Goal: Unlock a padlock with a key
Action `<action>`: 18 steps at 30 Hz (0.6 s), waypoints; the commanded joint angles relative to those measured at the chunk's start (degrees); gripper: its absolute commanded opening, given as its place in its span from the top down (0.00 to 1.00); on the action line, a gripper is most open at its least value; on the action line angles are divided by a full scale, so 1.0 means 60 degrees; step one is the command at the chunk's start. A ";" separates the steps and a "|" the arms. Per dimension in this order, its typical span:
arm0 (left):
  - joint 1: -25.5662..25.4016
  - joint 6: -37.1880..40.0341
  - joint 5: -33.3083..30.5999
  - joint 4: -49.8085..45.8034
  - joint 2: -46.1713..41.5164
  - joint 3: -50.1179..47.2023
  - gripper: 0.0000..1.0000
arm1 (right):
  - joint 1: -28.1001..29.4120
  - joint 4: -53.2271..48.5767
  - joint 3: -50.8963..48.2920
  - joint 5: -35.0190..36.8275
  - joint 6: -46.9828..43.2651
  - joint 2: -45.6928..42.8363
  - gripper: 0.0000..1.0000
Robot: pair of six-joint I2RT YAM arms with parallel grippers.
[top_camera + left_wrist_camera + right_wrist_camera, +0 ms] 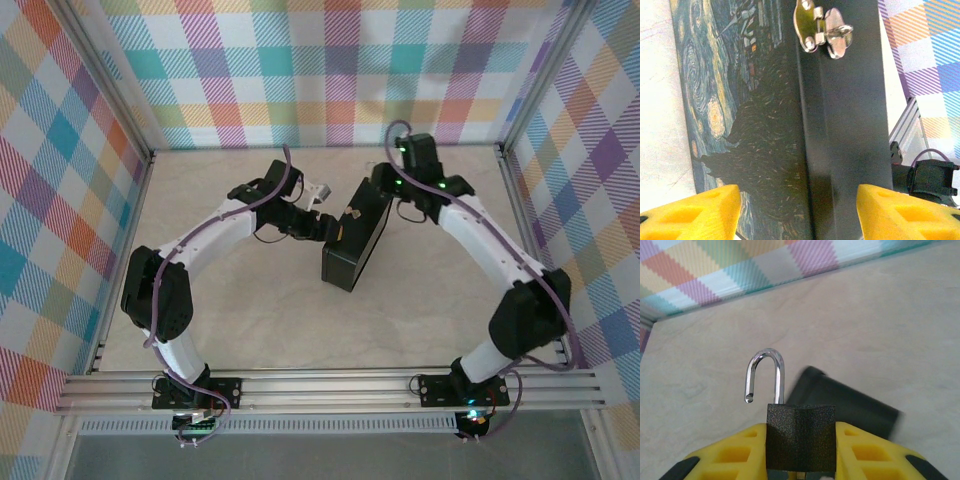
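my right gripper (pixel 800 454) clenches the padlock (pixel 799 432), one shackle end hanging free. my left gripper (pixel 797 210) stands released over the box (pixel 850 130), its latch toward the far end.

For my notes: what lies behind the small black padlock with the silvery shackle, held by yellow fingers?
A blurred dark boxy object on the beige table; the black padlock covers its lower left part.

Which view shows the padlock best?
Right wrist: the padlock sits close up, body pinched in the right claw, shackle open at one end. Top external leaves it too small to make out by the box. Left wrist faces the box's latch instead.
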 commanded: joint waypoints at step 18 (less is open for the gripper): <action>0.0952 -0.0305 -0.1503 -0.0452 -0.1283 0.0272 0.35 | -0.2178 0.0907 -0.4208 -0.1271 -0.0029 0.0476 0.60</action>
